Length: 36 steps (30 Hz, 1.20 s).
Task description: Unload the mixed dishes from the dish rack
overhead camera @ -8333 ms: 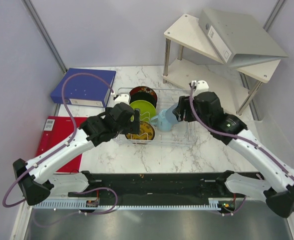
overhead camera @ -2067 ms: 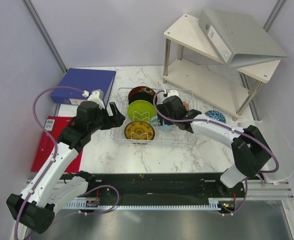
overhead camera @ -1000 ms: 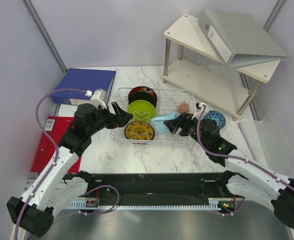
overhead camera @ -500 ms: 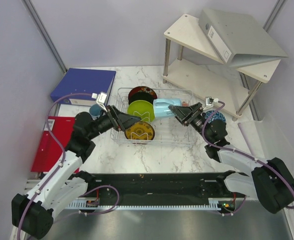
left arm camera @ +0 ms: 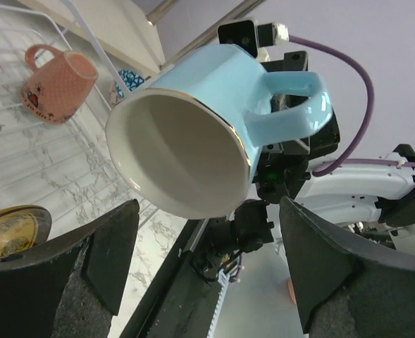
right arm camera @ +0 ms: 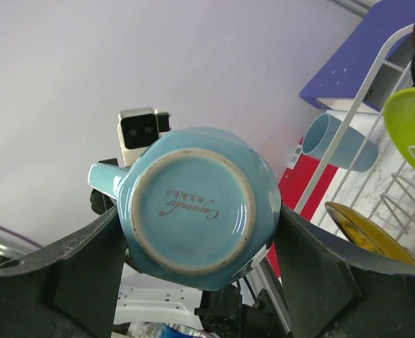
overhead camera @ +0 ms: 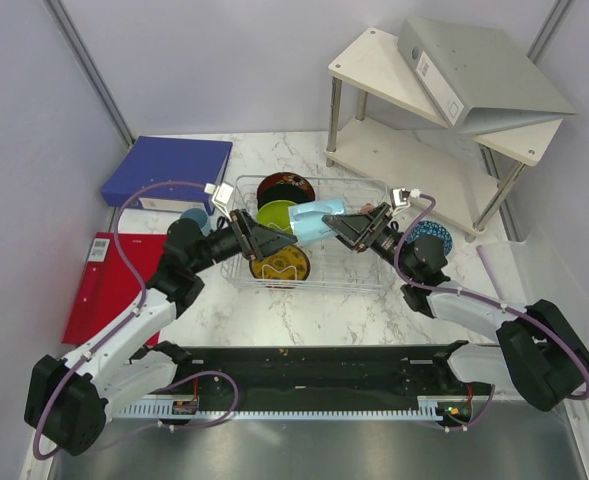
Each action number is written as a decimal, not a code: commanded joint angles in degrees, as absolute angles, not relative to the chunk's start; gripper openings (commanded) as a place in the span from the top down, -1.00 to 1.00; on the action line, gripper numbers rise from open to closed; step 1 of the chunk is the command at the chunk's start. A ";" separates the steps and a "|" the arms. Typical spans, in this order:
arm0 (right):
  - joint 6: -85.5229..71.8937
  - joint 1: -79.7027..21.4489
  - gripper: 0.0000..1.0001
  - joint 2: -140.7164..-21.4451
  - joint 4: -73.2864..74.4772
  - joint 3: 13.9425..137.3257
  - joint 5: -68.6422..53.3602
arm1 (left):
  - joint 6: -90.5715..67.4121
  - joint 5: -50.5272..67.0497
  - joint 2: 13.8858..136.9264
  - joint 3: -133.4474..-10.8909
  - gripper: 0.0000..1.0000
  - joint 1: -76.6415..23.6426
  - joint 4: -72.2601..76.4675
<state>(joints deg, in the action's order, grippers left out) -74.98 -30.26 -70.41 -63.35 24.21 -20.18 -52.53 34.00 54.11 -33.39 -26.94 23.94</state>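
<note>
Light-blue glaze with a thin gold rim, white inside: the mug [overhead camera: 309, 220] hangs on its side in the air above the dish rack [overhead camera: 319, 181], over the middle of the worktop. The right fingers [right arm camera: 73, 274] clamp its body, and its base faces their camera. The left fingers [left arm camera: 101, 260] stand spread either side of its mouth without touching it. In the rack below stand a lime green plate [overhead camera: 272, 212], a yellow-brown plate [overhead camera: 279, 266] and a dark floral plate [overhead camera: 286, 187], and a pink mug [left arm camera: 56, 74] lies there too. A second blue mug [right arm camera: 341, 144] sits outside the rack towards the worktop's left edge, near a blue binder [overhead camera: 164, 170].
</note>
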 commanded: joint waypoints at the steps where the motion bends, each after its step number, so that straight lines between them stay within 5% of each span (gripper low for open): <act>1: -74.36 -32.25 1.00 -70.84 -71.63 28.74 -21.01 | -51.95 32.96 55.63 -36.56 -0.72 -29.61 27.16; 9: -72.25 -35.15 1.00 -72.68 -70.84 29.71 -21.27 | -50.01 30.85 56.07 -37.44 -0.60 -31.38 27.25; 15: -71.11 -36.12 1.00 -73.30 -70.05 29.71 -21.44 | -48.96 30.94 55.63 -37.09 0.21 -31.73 26.72; 19: -69.27 -36.39 1.00 -72.78 -67.69 29.71 -21.71 | -47.91 30.41 55.11 -38.05 0.97 -31.64 23.14; 22: -64.28 -36.30 0.95 -70.50 -60.85 30.32 -21.97 | -43.78 24.64 53.44 -41.73 0.96 -31.73 11.40; 23: -62.16 -36.39 0.60 -68.23 -57.08 31.02 -21.97 | -42.38 23.30 52.65 -42.97 0.96 -31.73 7.77; 24: -59.44 -36.39 -0.23 -66.90 -48.60 32.77 -21.62 | -39.41 22.07 51.34 -44.11 0.96 -31.73 5.04; 27: -50.91 -36.39 -0.96 -62.24 -33.82 36.11 -17.85 | -35.26 18.11 48.35 -47.80 0.96 -31.64 -3.41; 36: -36.32 -36.39 -0.96 -55.02 -2.67 44.73 4.47 | -26.20 3.36 46.93 -63.35 0.97 -31.55 -29.59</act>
<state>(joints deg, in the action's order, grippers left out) -46.44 -36.49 -57.32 -20.05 40.97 -8.62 -34.30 13.63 48.18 -54.41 -31.59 -18.33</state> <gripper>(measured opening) 0.980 0.119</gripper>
